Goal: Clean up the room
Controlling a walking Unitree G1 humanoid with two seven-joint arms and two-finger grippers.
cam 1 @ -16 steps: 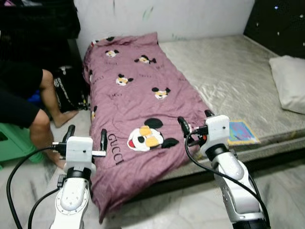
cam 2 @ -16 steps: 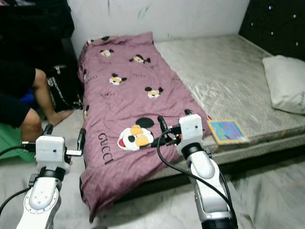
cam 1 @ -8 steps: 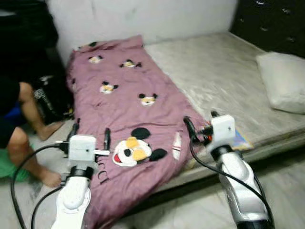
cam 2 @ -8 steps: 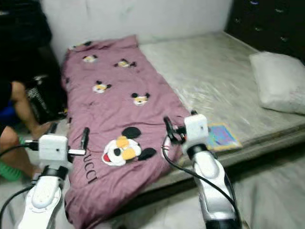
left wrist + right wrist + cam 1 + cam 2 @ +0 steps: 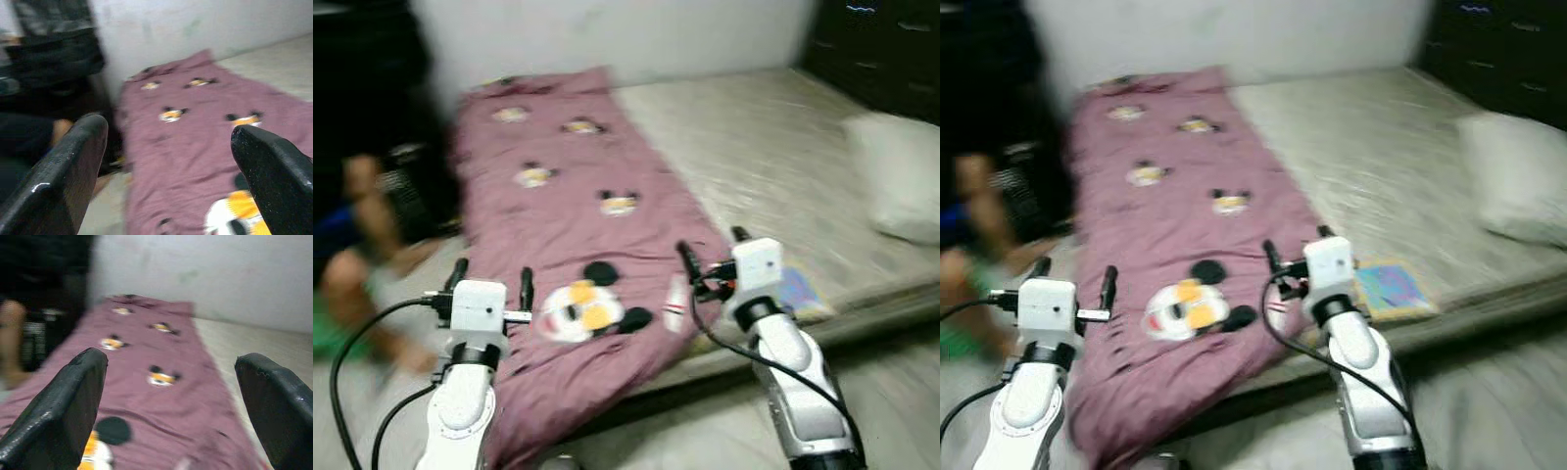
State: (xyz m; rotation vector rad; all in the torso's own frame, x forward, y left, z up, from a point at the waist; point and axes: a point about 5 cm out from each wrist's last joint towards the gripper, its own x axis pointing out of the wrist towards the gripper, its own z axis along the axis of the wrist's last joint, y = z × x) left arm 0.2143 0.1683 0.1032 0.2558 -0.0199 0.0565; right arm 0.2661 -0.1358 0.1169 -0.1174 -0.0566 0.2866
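Both my jaws stand wide apart and hold nothing. My left gripper (image 5: 491,281) hangs in the air over the near left edge of the mauve blanket (image 5: 570,235), its two black fingers (image 5: 63,176) pointing up the length of the cloth. My right gripper (image 5: 713,256) is raised over the blanket's near right edge, close to where the cloth meets the bare mattress (image 5: 773,166), and its fingers (image 5: 61,406) frame the same stretch of mauve fabric without touching it.

The blanket lies spread along the left side of the mattress, running from the white wall (image 5: 607,34) down to the near edge, where it spills over the side toward the floor (image 5: 705,431). It is printed with cartoon mouse faces, small ones further up and one large face (image 5: 587,311) between my two grippers. Just beyond my right gripper a colourful flat book (image 5: 1389,288) rests on the mattress near its front edge. A pale pillow (image 5: 899,186) sits well apart at the far right of the bed, below a dark headboard (image 5: 881,44).

On my left, beside the bed, a person (image 5: 357,245) sits; that part is too blurred for me to make out more than a bare leg and dark clothing.
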